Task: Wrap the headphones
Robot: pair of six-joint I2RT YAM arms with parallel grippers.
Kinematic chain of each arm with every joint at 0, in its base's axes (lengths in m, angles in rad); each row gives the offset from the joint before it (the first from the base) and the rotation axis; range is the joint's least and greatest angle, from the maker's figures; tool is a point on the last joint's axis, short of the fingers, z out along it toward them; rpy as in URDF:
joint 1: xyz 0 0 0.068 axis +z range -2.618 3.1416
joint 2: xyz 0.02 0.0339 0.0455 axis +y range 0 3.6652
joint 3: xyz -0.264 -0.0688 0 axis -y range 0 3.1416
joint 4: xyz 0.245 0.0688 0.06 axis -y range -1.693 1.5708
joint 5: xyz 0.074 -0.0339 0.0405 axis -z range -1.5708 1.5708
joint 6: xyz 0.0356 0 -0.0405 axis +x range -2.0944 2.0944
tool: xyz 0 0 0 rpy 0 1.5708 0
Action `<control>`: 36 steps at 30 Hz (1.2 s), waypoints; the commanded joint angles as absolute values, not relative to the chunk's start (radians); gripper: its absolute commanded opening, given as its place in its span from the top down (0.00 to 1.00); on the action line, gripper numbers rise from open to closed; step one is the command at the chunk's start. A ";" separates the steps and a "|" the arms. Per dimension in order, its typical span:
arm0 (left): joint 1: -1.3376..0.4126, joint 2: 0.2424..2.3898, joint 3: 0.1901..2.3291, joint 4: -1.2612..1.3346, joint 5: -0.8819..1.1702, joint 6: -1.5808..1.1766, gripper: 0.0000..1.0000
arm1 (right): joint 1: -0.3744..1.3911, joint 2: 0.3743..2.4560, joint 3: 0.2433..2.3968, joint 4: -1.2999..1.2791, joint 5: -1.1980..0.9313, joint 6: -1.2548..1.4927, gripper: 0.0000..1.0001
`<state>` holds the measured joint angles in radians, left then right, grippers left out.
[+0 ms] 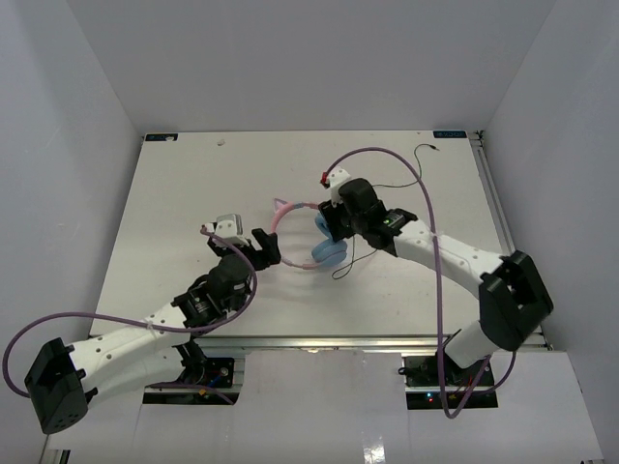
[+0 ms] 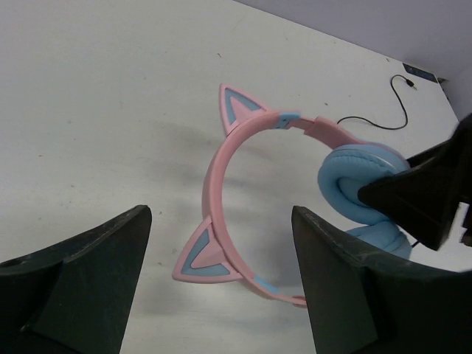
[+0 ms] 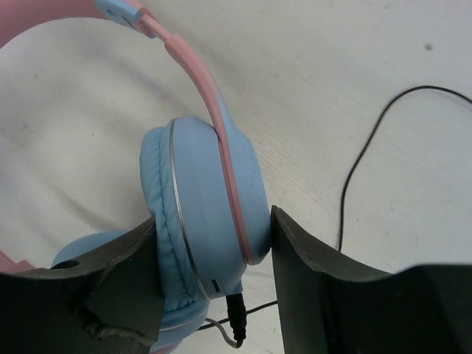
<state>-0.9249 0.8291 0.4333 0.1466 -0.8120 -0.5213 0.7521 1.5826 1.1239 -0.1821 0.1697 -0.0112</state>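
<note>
The headphones (image 1: pixel 311 242) are held up over mid-table, with a pink cat-ear headband (image 2: pixel 221 158) and light-blue ear cups (image 3: pixel 206 206). My right gripper (image 1: pixel 332 228) is shut on the upper ear cup, which sits between its two fingers (image 3: pixel 332 295) and is lifted off the other cup (image 1: pixel 329 255). The thin black cable (image 1: pixel 387 186) plugs into the held cup (image 3: pixel 237 313) and trails to the far right, ending in a plug (image 1: pixel 430 149). My left gripper (image 1: pixel 261 246) is open and empty, with one finger on each side of the nearer cat ear (image 2: pixel 203 254), not touching it.
A thick purple arm cable (image 1: pixel 426 193) loops over the right arm, and another (image 1: pixel 116 324) runs along the left arm. White walls enclose the table on the left, back and right. A metal rail (image 1: pixel 493 203) runs along the table's right edge.
</note>
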 commanded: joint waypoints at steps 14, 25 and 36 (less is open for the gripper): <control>-0.925 1.268 0.952 -0.311 -0.606 -0.439 0.10 | 0.821 1.108 0.825 -0.083 0.257 0.201 0.92; -0.925 1.309 1.027 -0.450 -0.609 -0.455 0.19 | 0.840 1.073 0.814 -0.066 0.242 0.196 0.92; -0.925 1.326 1.010 -0.471 -0.627 -0.460 0.36 | 0.859 1.076 0.813 -0.063 0.225 0.187 0.92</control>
<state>-0.9249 1.3206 1.0000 -0.4605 -0.6205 -0.4606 0.8453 1.1007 0.8005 -0.1585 0.2351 0.1753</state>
